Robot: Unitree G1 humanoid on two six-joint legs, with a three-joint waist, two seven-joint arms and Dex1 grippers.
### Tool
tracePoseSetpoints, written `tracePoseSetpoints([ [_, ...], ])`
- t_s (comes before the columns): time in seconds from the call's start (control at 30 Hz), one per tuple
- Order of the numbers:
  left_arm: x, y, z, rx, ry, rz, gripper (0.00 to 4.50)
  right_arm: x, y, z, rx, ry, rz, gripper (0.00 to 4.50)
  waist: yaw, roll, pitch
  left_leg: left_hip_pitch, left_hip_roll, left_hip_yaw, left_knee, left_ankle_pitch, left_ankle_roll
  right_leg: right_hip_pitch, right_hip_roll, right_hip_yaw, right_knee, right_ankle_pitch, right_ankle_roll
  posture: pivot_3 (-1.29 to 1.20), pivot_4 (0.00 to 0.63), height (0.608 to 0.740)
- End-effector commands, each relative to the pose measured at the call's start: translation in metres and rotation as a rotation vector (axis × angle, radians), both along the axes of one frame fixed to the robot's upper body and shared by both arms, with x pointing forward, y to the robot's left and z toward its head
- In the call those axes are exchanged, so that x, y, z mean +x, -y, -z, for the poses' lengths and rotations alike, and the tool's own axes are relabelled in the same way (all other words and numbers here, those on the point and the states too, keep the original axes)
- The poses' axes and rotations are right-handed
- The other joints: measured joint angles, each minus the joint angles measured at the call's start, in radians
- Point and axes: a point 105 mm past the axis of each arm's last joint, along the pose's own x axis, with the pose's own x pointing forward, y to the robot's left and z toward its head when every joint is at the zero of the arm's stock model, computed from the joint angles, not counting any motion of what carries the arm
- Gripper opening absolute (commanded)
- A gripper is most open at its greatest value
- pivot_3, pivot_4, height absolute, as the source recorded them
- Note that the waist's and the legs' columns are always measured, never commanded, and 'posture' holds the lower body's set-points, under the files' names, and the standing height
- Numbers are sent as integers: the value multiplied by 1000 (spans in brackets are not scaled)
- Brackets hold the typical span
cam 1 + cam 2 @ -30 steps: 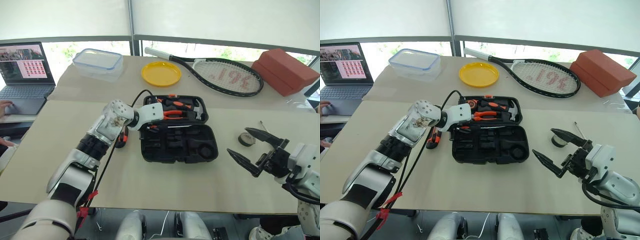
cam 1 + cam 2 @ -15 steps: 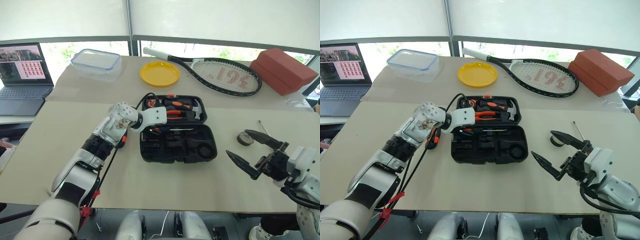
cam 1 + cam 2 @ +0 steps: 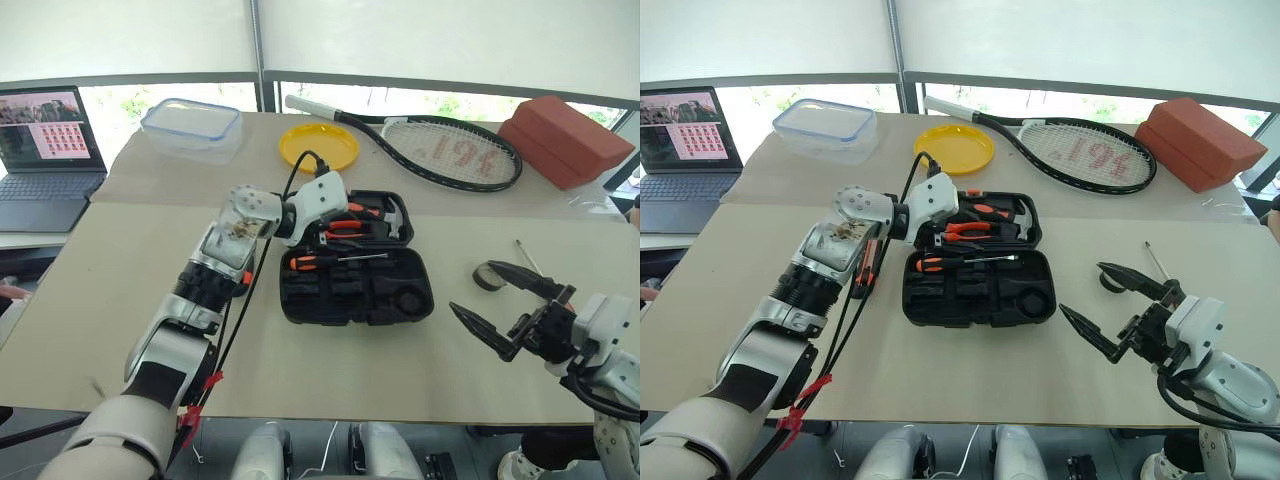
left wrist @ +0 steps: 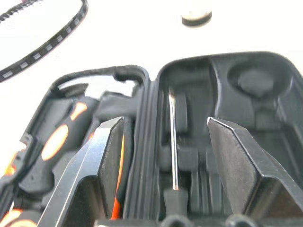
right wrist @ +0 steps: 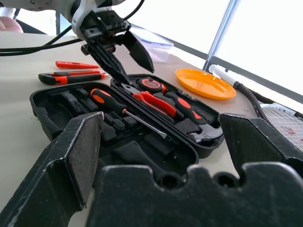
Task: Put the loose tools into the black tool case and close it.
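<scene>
The black tool case (image 3: 404,303) lies open at the table's middle. An orange-and-black screwdriver (image 3: 328,261) rests in its near half, its shaft (image 4: 173,142) showing below my left gripper's fingers. My left gripper (image 3: 322,207) hovers open and empty just above the case's far half. A utility knife (image 5: 71,78) and a small orange screwdriver (image 5: 75,65) lie on the table left of the case. A dark tape roll (image 3: 487,277) sits to the right, close to my open right gripper (image 3: 475,290), which holds nothing. A thin metal-tipped tool (image 3: 524,254) lies just beyond the roll.
Orange-handled pliers (image 3: 347,226) and a hammer (image 3: 395,215) sit in the case's far half. Farther back are a clear lidded box (image 3: 192,122), a yellow plate (image 3: 320,147), a tennis racket (image 3: 450,150) and a red box (image 3: 565,140). A laptop (image 3: 45,140) stands far left.
My left gripper has opened and lifted up and to the right off the case, leaving the orange-and-black screwdriver lying in the near half. The right gripper has stayed put.
</scene>
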Motion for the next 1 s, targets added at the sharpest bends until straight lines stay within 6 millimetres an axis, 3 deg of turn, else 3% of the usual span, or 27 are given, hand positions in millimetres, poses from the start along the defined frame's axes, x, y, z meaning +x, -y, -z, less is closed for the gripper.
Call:
tracePoseSetpoints([
  [0.03,7,-12,13,-145,-74,-79,1534,-2,1,-7,6,37,28,4500,1,0,0,0,0,0,0,0,0,0,0,0,0,0,0,0,150,740],
  [0.17,11,-18,29,-218,-113,-119,148,-3,4,-6,6,40,48,4500,2,0,0,-1,0,0,0,0,0,0,0,0,0,0,0,0,150,740],
  [0.2,8,-17,36,-205,-124,-107,64,-3,5,-6,5,40,52,4500,4,0,0,-1,0,0,0,0,0,0,-1,0,0,0,0,0,150,740],
  [0.5,1,-15,74,-80,-166,-104,64,-7,9,-6,-3,34,71,4500,4,0,0,-1,-1,0,0,0,0,0,-1,-1,-1,0,0,0,150,740],
  [0.67,1,-19,105,53,-290,-166,64,-7,9,-6,-4,29,74,4500,4,1,-1,1,-1,0,0,-1,1,3,-1,-1,0,1,1,0,150,740],
  [0.8,-3,-19,112,84,-356,-187,64,-8,10,-8,-3,27,82,4500,4,5,-9,2,-1,0,0,-1,1,4,-1,-1,0,1,1,0,150,740],
  [0.87,0,-16,100,12,-304,-183,64,-9,14,-9,-5,27,104,4500,3,8,-11,2,-1,0,0,-1,1,4,-1,0,0,1,1,0,150,740],
  [0.97,-1,-18,42,-289,-113,-111,64,-12,31,-14,15,27,202,4500,3,9,-12,2,-1,0,0,-1,2,3,-1,1,0,1,1,0,150,740],
  [1.0,-5,-24,27,-348,-47,-85,306,-14,37,-15,16,21,229,4500,3,9,-12,1,0,0,0,-1,1,2,-2,1,0,1,1,0,150,740],
])
